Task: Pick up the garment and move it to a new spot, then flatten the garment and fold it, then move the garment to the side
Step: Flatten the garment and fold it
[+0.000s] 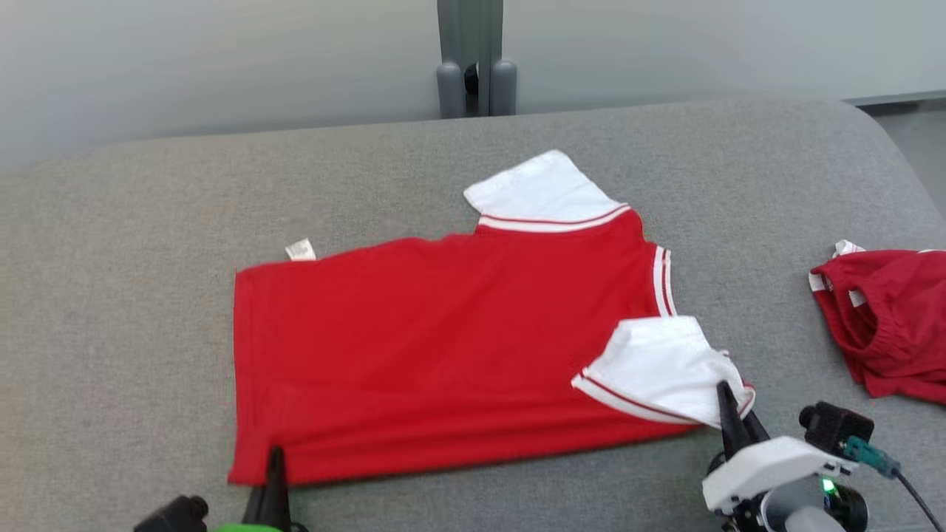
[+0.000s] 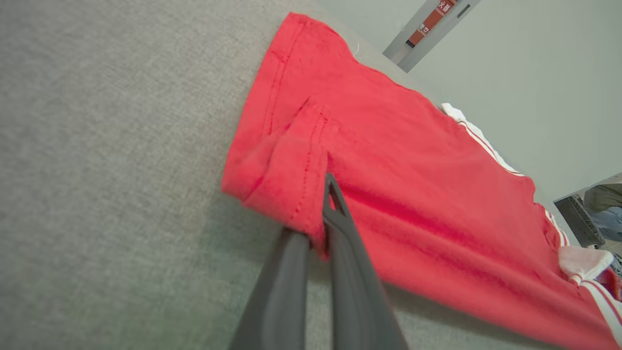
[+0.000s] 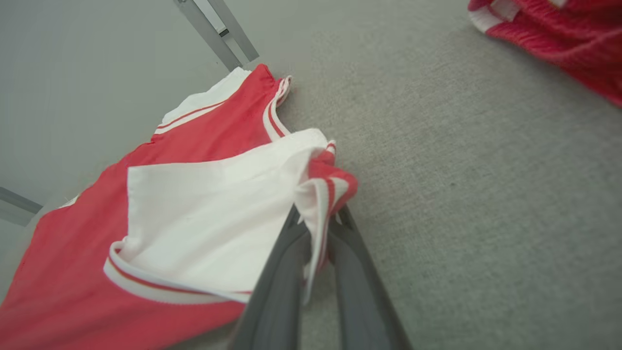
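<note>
Dark left fingers are pinched shut on the red garment's near hem corner; right fingers clamp its folded white sleeve. The garment lies flat across the grey table, well apart from another red piece on the right.

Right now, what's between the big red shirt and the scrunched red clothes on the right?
Nothing but bare grey cushion, seen in the head view between the red shirt and the crumpled red garment.
</note>
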### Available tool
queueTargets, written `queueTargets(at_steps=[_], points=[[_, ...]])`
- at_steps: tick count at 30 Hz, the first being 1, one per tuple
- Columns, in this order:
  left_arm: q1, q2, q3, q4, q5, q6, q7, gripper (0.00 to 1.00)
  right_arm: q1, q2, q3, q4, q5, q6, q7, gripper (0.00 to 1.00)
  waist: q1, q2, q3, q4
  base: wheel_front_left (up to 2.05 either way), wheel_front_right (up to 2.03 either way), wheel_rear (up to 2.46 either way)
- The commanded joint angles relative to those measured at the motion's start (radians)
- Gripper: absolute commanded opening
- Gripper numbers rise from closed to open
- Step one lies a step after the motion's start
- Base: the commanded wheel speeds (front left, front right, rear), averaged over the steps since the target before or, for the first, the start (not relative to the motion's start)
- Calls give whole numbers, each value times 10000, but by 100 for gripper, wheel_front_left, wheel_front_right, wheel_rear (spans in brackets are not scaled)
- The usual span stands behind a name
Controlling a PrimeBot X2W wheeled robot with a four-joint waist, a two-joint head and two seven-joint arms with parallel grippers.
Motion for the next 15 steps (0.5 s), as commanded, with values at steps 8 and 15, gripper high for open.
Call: queueTargets(at_steps=[8, 15], points=[[348, 79, 131, 32, 530, 183, -40, 100, 174, -547, 54, 442, 113, -23, 7, 100, 0, 0, -260, 278, 0, 0, 0], [-281, 63, 596, -248, 1229, 306, -37, 100, -687, -698, 15, 305, -350, -15, -17, 100, 0, 0, 3, 393, 0, 0, 0]])
